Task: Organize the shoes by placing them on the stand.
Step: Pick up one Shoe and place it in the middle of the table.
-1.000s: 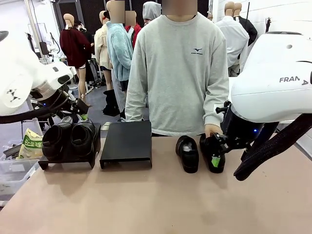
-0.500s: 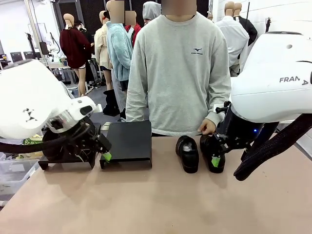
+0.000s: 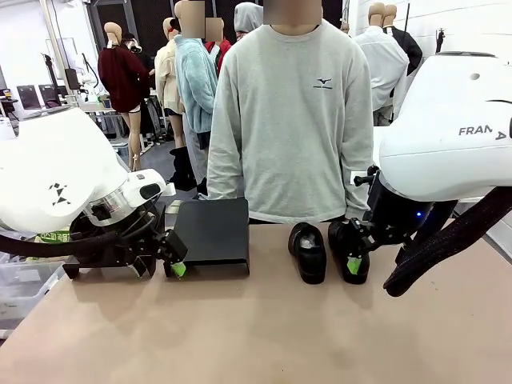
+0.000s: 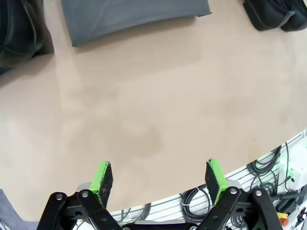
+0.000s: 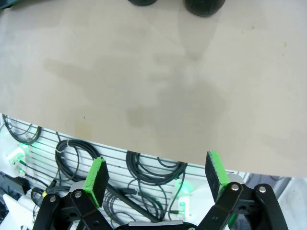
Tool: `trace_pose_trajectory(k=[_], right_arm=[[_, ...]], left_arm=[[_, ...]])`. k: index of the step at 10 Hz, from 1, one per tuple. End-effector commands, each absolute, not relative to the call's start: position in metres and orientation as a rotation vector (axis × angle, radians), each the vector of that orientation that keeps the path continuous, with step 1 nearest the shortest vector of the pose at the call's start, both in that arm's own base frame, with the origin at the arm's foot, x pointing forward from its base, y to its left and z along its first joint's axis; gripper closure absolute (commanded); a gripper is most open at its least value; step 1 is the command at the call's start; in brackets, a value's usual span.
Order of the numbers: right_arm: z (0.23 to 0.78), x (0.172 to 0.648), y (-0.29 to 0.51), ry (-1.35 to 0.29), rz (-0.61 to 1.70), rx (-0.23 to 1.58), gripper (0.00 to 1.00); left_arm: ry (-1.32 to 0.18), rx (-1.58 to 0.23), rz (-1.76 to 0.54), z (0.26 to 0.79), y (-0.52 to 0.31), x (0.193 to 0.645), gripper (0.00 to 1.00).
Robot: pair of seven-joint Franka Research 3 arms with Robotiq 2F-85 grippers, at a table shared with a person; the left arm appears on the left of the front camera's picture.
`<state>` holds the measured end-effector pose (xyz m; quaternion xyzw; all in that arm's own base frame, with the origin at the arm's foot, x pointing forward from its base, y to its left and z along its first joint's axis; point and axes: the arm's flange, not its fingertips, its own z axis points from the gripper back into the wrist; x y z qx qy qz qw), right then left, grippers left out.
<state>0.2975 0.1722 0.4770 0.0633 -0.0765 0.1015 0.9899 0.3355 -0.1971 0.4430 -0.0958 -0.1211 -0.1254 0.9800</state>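
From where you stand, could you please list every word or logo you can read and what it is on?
"FRAN": on the right arm's white casing; the rest is not legible.
Chest logo on the person's sweatshirt: lettering too small to read.
Black mark on the left arm: a symbol, no readable letters.

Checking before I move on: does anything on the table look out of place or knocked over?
Nothing looks spilled or damaged. Two black shoes sit upright on the table, beside the stand, not on it.

Left fingers [image 4: 101, 178] and right fingers [image 5: 213, 175] spread wide, apparently empty
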Motion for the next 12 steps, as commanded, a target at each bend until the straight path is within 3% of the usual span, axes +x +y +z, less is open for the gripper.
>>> trace_pose_trajectory(k=[1, 3, 6, 8, 12], right_arm=[[0.475, 0.297, 0.172, -0.148, 0.209, 0.149, 0.0], [0.477, 0.297, 0.172, -0.154, 0.204, 0.127, 0.0], [0.47, 0.397, 0.187, -0.167, 0.259, 0.33, 0.0], [0.453, 0.453, 0.214, -0.185, 0.255, 0.31, 0.0], [0.428, 0.515, 0.275, -0.157, 0.288, 0.197, 0.0]], left_arm=[[-0.258, -0.199, -0.254, 0.444, -0.198, 0.337, 0.0], [-0.258, -0.199, -0.254, 0.444, -0.198, 0.337, 0.0], [-0.258, -0.199, -0.254, 0.444, -0.198, 0.337, 0.0], [-0.258, -0.199, -0.254, 0.444, -0.198, 0.337, 0.0], [-0.258, -0.199, -0.254, 0.444, -0.198, 0.337, 0.0]])
